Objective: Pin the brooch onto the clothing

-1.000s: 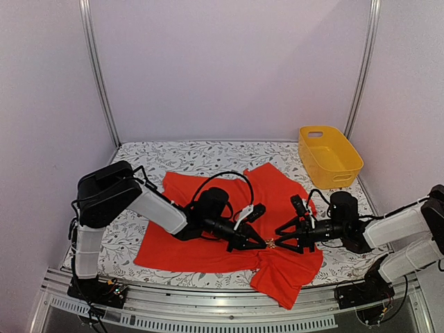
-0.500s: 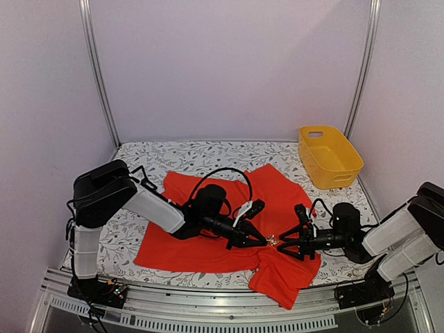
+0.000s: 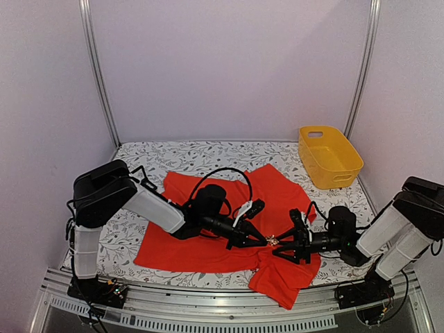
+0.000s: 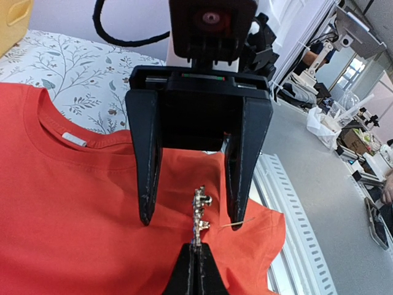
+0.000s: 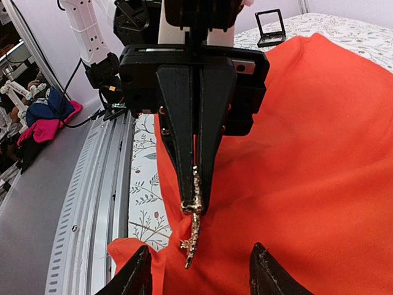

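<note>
Left gripper (image 5: 195, 200) clamped on brooch (image 5: 193, 236) above shirt (image 5: 295, 153), near side. Right gripper (image 5: 199, 273) fingers apart around it (not pinned yet, guessing). Next: close right gripper on brooch.

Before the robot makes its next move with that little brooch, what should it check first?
1. Left gripper has the brooch: ok, shut on its lower end.
2. Right gripper ready to help: ok, open, one finger on each side of the brooch.
3. T-shirt under the brooch: ok, red cloth lies right behind it.
4. Cloth flat at that spot: not ok, the top view shows it bunched and folded near the table's front edge.
5. Pin through the cloth: cannot tell, only a thin wire shows beside a right finger.
</note>
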Motion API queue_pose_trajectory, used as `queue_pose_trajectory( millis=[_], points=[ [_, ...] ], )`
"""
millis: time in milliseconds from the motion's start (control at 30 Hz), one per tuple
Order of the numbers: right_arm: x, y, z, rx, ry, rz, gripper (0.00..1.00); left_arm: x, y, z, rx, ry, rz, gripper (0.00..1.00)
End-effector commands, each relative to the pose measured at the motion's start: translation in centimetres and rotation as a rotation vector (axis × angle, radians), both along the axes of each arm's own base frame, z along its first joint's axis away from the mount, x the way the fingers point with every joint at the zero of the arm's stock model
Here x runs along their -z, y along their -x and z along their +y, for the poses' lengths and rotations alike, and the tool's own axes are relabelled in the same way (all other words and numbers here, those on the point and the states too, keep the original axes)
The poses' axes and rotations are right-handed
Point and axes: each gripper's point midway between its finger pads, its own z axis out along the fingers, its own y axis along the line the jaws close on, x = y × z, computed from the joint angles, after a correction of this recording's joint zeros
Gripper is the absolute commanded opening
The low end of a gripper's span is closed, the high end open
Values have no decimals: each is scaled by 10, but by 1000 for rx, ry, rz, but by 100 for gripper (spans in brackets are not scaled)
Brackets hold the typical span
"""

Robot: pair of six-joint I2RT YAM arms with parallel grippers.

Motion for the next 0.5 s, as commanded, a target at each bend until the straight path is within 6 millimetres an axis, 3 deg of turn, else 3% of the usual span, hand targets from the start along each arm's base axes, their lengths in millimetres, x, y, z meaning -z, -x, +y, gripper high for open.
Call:
queue_pose_trajectory(
  millis=[0, 300, 467],
  points=[
    [-13, -9, 8, 0, -41, -72, 50, -12, 0, 2, 13, 36, -18, 0],
    [-16, -13, 14, -7, -62, -63, 30, -12, 1, 2, 19, 35, -18, 0],
    [-19, -12, 15, -23, -73, -58, 26, -11, 2, 2, 24, 35, -17, 0]
  ],
)
